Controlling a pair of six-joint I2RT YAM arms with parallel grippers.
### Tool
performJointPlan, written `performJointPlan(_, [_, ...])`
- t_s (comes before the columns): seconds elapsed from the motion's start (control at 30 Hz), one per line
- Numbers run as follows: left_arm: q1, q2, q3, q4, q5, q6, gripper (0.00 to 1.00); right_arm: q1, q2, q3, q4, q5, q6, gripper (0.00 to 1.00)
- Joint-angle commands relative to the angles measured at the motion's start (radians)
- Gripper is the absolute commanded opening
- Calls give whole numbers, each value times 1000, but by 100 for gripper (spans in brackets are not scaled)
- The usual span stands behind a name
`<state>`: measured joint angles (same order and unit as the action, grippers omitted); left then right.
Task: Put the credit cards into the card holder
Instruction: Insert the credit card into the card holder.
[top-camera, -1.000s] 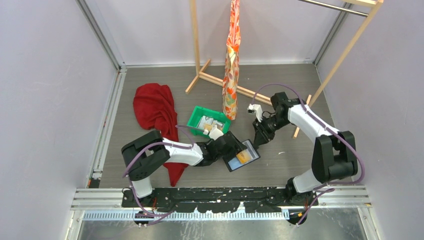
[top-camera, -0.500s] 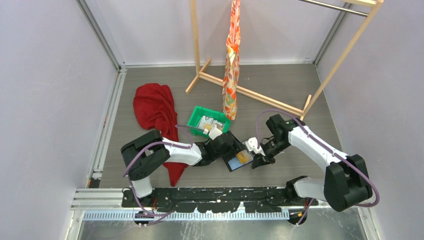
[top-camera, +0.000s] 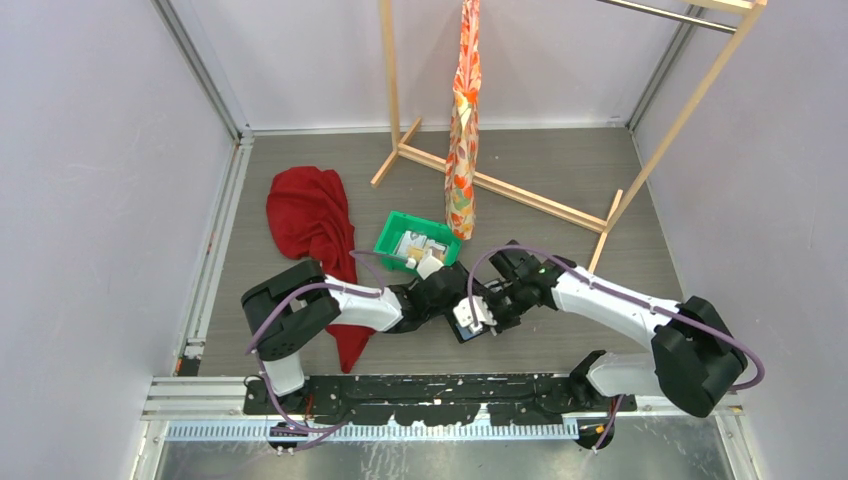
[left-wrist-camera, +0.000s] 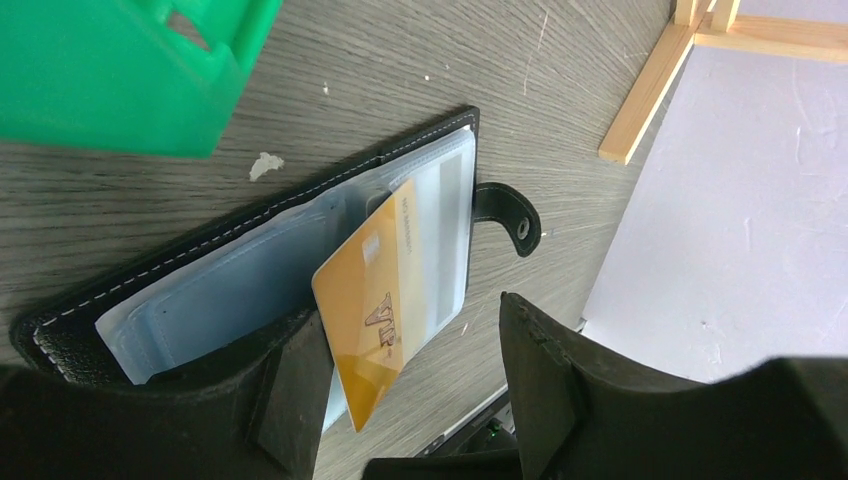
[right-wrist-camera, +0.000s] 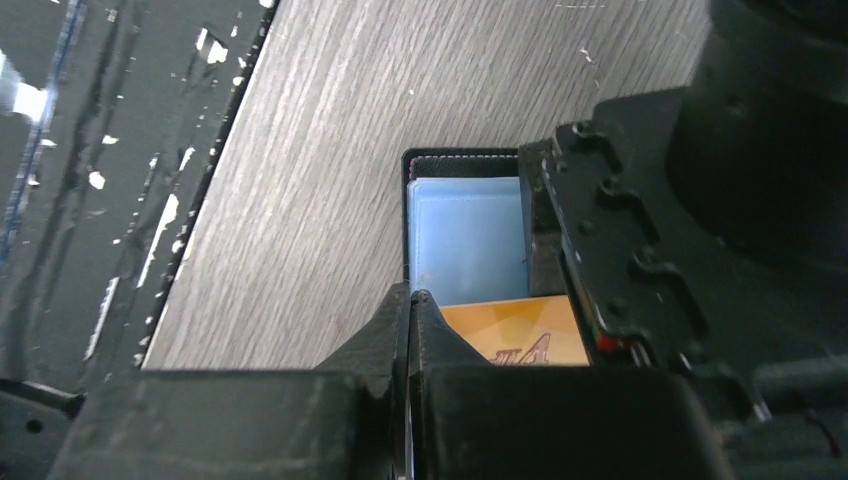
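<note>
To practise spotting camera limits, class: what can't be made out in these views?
Top view: card holder mostly under the right arm; green tray's cards too small to count.
Left wrist view: holder's near corner behind a finger.
Right wrist view: shut right gripper hides whether it touches the orange card.

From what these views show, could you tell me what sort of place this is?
Probably a lab robot test cell: pale walls box in the table, the left arm and right arm are bolted to a rail, and props stand about: rack, red cloth, green tray.
</note>
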<state>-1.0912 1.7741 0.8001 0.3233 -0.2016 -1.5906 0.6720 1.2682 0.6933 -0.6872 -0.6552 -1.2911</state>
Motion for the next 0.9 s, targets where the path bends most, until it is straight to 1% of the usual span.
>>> performJointPlan(0.0, [16,42,-33,8,76,-47,61,77,3,-33,166,143,106,1])
performJointPlan(0.1, [20,54,-35,32,91,-63,61,101,6,-52,216,178,132,1])
performJointPlan(0.23, [20,53,-29,14,93,-60,61,114,0,-51,229,183,157,1])
performJointPlan(0.4, [20,54,-30,11,97,-62,61,130,9,-75,285,239,166,1])
performJointPlan(0.63, [20,48,-40,17,94,-65,61,134,12,-120,290,300,107,1])
performJointPlan(0.87, [19,36,-62,20,85,-72,61,112,-8,-99,264,383,144,1])
